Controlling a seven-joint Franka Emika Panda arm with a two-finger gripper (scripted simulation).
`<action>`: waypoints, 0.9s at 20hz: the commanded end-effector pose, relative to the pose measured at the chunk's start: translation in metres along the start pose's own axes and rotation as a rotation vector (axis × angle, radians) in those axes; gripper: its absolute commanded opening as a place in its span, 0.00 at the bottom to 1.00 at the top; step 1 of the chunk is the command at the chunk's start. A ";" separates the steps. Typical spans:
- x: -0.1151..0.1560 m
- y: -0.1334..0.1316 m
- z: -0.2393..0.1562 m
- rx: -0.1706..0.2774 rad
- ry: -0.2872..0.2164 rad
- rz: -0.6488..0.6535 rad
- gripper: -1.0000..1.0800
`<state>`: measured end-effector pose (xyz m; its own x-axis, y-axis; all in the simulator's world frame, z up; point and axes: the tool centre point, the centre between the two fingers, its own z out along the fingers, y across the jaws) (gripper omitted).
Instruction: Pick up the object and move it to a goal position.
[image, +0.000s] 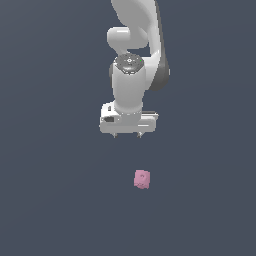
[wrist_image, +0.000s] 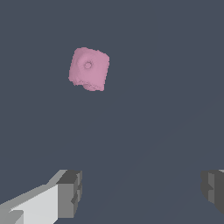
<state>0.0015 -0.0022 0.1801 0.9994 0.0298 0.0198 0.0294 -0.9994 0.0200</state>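
In the exterior view, the white arm (image: 135, 50) is coming down from the top of the frame, its upper links bulging behind a thick vertical wrist section. A dark round cap with a small green dot is sitting on top of that wrist, and the flat white hand block is hanging level beneath it. The gripper (image: 127, 135) is pointing straight down, and only two short dark fingertips (image: 140, 134) are poking out under the block, set apart from each other. The object (image: 142, 179), a small pink lumpy cube, is lying on the plain dark floor (image: 50, 200) below the hand and a touch toward the exterior view's right, well apart from the fingertips. Nothing is touching it.

Over to the wrist view, and the two fingers are standing wide: one grey pad (wrist_image: 70, 193) with its white finger body is showing at one side, the other pad at the opposite edge, with bare floor (wrist_image: 153, 87) between them. The object (wrist_image: 89, 69) is sitting outside that gap, far from both pads, showing a small round dimple on its upper face and a ragged lower edge.
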 end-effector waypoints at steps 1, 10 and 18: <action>0.000 0.000 0.000 0.000 0.000 0.000 0.96; 0.008 -0.028 -0.005 0.013 0.019 -0.066 0.96; 0.010 -0.027 -0.004 0.013 0.018 -0.061 0.96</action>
<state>0.0100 0.0252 0.1845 0.9951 0.0921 0.0369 0.0918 -0.9957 0.0093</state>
